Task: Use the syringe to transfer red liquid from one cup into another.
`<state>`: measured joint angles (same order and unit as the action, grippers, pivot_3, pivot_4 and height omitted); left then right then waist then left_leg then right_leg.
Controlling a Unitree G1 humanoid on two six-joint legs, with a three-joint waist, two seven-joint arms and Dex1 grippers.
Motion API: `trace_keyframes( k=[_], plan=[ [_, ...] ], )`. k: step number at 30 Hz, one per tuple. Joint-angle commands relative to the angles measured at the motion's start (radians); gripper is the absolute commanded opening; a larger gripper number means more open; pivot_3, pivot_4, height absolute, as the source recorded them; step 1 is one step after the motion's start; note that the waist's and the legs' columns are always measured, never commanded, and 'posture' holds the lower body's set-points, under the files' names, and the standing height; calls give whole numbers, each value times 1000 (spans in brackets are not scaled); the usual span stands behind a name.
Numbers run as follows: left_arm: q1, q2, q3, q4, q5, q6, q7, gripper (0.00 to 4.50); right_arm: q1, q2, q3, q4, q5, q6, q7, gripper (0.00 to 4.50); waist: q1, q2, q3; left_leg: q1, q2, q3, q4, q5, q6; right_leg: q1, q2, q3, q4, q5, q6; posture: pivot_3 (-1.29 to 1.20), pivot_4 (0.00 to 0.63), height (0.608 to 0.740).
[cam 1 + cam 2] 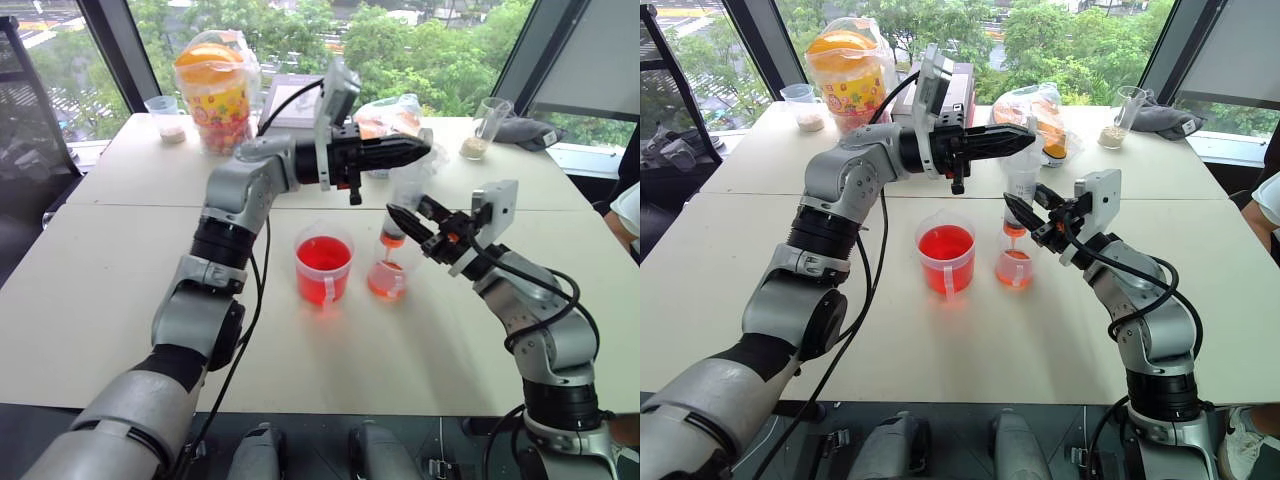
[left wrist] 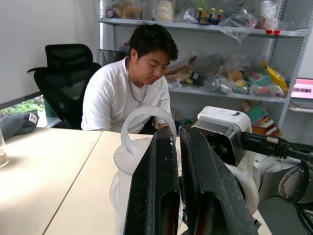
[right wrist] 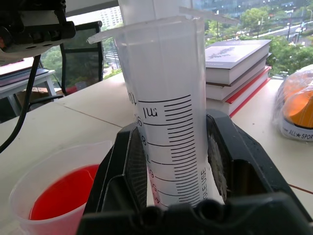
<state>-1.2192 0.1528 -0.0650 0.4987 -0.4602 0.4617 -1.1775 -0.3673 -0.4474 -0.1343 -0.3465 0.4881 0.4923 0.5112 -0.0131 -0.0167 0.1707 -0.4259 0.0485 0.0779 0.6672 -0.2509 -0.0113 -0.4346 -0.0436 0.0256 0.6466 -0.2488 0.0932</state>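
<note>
Fingers of the right gripper (image 3: 171,196) clamp the lower barrel of the syringe (image 3: 164,122), one on each side of the printed graduations, holding it upright so that its orange-red tip points down into the smaller cup (image 1: 386,280) directly beneath. Just beyond that cup, on the side away from these fingers, stands the larger cup (image 1: 324,268), filled with red liquid (image 1: 323,254). Above the right gripper, the left gripper (image 1: 400,152) lies level across the syringe's top, its fingers (image 2: 156,191) closed together at the white plunger (image 2: 139,129); whether they pinch its ring or merely rest against it cannot be told. This split of duties, one hand steadying the barrel, the other at the plunger, appears suited to discharging liquid into the smaller cup. Farther off sit a bagged snack jar (image 1: 212,95) and a person (image 2: 132,93).
</note>
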Motion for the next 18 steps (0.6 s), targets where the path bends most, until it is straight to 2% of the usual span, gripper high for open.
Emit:
trace_keyframes(
  k=[1, 18],
  plan=[
    [26, -17, -58, -12, 41, -26, -29, 104, -67, -24, -42, -98, 47, 13, -11, 1369, 0, 0, 0, 0, 0, 0, 0, 0, 0, 0, 0, 0, 0, 0, 0, 0, 150, 740],
    [110, -20, -91, 12, 100, -53, -37, 104, -190, -109, -147, -209, 242, 208, -73, 1369, 1, 0, 0, 0, 0, 0, 0, 0, 0, 0, 0, 0, 0, 0, 0, 0, 150, 740]
  ],
)
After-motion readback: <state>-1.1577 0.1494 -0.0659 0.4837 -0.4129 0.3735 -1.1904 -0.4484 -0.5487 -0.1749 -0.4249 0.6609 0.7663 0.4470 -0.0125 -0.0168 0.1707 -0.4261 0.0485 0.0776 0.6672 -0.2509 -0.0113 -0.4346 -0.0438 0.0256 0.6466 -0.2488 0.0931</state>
